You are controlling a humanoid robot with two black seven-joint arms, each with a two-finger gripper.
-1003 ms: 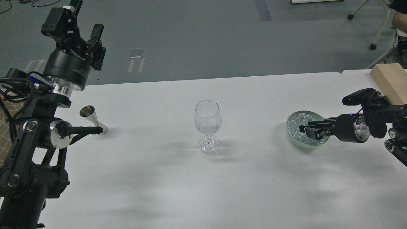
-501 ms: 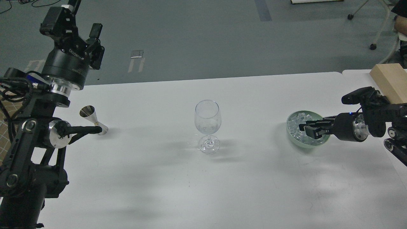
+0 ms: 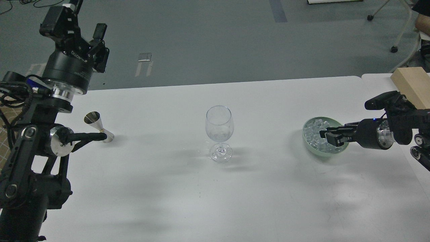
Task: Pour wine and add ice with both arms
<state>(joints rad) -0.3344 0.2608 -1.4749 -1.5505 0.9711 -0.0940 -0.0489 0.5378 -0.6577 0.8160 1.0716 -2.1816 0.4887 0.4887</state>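
Note:
A clear stemmed wine glass [image 3: 219, 127] stands upright at the middle of the white table [image 3: 188, 188]. No wine shows in it or anywhere else in view. A pale green bowl [image 3: 307, 143] at the right holds the ice [image 3: 314, 134], several small clear cubes. My right gripper [image 3: 326, 136] reaches in from the right and hovers low over the bowl's near right side; its dark fingers lie close together and I cannot make out a gap or a cube. Far away at the upper left, my left gripper [image 3: 80, 30] is raised, open and empty.
A silver jigger [image 3: 97, 125] stands on the table at the left, partly behind a black lever on my left arm. A wooden block [image 3: 411, 85] lies on a second table at the far right. Grey floor lies beyond the far edge.
My right gripper has kept its height over the bowl. The left gripper has barely moved. Glass, jigger and bowl have not moved.

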